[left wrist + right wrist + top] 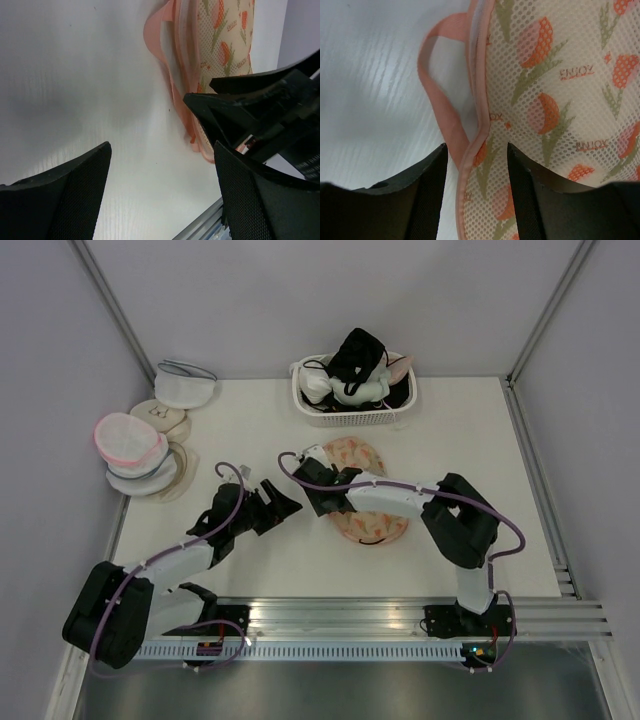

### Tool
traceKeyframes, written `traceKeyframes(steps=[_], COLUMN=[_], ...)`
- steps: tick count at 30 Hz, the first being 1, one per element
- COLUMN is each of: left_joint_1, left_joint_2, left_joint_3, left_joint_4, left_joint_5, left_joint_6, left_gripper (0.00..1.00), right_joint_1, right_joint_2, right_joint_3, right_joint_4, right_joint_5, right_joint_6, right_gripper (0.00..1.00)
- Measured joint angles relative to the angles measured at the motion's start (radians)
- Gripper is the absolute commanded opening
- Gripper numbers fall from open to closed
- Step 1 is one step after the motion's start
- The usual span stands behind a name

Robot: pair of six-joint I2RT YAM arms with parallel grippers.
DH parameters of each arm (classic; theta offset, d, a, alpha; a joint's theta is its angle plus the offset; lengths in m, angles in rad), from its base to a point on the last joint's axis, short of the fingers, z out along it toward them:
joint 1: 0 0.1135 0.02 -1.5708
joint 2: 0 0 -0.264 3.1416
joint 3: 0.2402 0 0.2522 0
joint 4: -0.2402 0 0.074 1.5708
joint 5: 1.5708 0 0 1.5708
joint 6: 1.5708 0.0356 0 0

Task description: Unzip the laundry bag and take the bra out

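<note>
Mesh wash bags point(130, 445), round and white with pink and grey rims, sit stacked at the far left of the white table point(470, 440), another white one point(185, 384) behind them. Toward the middle, the left gripper point(288, 502) hangs low over bare tabletop with its black fingers point(75, 190) spread wide and nothing between them, just short of the laundry bag's left edge. Directly beside it, the right gripper point(322, 502) is at that same edge: its fingers point(432, 190) stand narrowly parted either side of the peach zip edging, which runs between them without visibly being pinched, and a peach fabric loop point(432, 85) curves off the bag toward the left finger. The laundry bag point(352, 454) lies flat at the table's centre, cream mesh printed with orange-pink flowers and green leaves, partly covered by the right arm's white forearm. Whether the bra is inside cannot be told through the mesh. Behind the bag, a white slatted basket point(350, 418) at the rear holds a black garment point(358, 352) piled on pale ones. The right arm's black elbow point(462, 525) is bent at the far right.
</note>
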Motion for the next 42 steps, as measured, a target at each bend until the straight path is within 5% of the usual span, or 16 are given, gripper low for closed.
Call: traceKeyframes(steps=[8,11,15,19,27,35,42], left_joint_1=[0.000,0.000,0.000,0.003,0.006,0.006,0.002], left_joint_2=[-0.017,-0.012,-0.004,0.000,0.000,0.049,0.177], left_joint_3=[-0.016,-0.018,-0.023,-0.029,-0.031,-0.027,0.037], left_joint_4=[-0.014,-0.013,-0.012,-0.012,-0.011,0.071,0.133], left_joint_5=[-0.013,-0.013,-0.013,-0.013,-0.009,0.072,0.161], left_joint_6=[0.000,0.000,0.000,0.000,0.000,0.000,0.000], left_gripper=[0.88,0.88,0.88,0.88,0.88,0.89,0.89], right_joint_1=[0.041,0.064,0.085,0.086,0.086,0.072,-0.139], right_joint_2=[0.126,0.147,0.154,0.153,0.098,-0.232,-0.420], right_joint_3=[0.087,0.098,0.098,0.098,0.080,-0.018,-0.075], right_joint_4=[-0.094,-0.127,-0.164,-0.177,-0.179,-0.147,-0.134], right_joint_5=[0.194,0.261,0.312,0.330,0.312,0.293,0.390], right_joint_6=[0.009,0.014,0.026,0.038,0.043,0.096,0.144], right_gripper=[0.54,0.42,0.13,0.00,0.00,0.00,0.00])
